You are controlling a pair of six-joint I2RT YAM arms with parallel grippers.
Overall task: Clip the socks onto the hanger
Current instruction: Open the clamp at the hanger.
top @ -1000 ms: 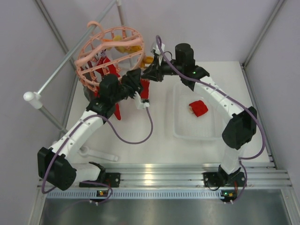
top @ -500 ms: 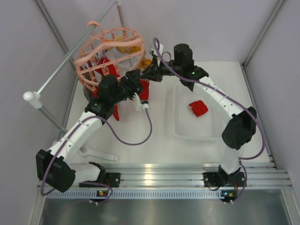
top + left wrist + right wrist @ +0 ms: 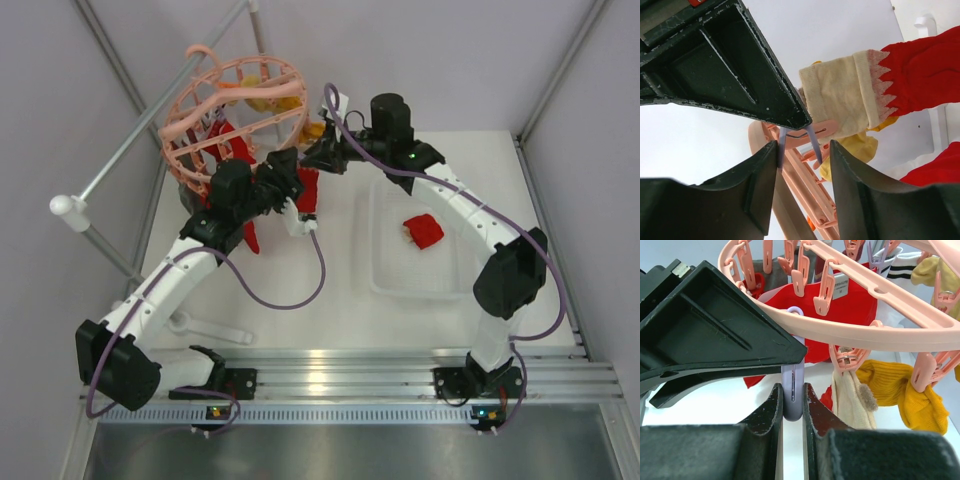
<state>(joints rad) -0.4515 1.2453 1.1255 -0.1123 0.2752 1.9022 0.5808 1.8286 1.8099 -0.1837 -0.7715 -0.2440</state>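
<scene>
The salmon-pink hanger (image 3: 235,105) hangs at the back left, with red socks (image 3: 232,150) and a yellow sock (image 3: 910,390) clipped to it. My right gripper (image 3: 792,405) is shut on a lavender clip peg (image 3: 792,385) under the hanger's ring (image 3: 865,332). My left gripper (image 3: 802,150) is open just below, and the lavender peg's spread prongs (image 3: 812,142) show between its jaws. A red sock (image 3: 920,75) with a cream cuff (image 3: 840,97) hangs from a pink peg (image 3: 815,136) beside them. Another red sock (image 3: 423,231) lies in the tray (image 3: 385,270).
A grey metal rail (image 3: 150,130) with a white end knob (image 3: 66,207) runs diagonally at the left and carries the hanger. A white scoop-like piece (image 3: 205,328) lies near the left arm's base. Both grippers crowd together under the hanger's right side.
My left gripper's jaws have opened wider. My right gripper has closed tighter on the lavender peg. Both arms have barely shifted.
</scene>
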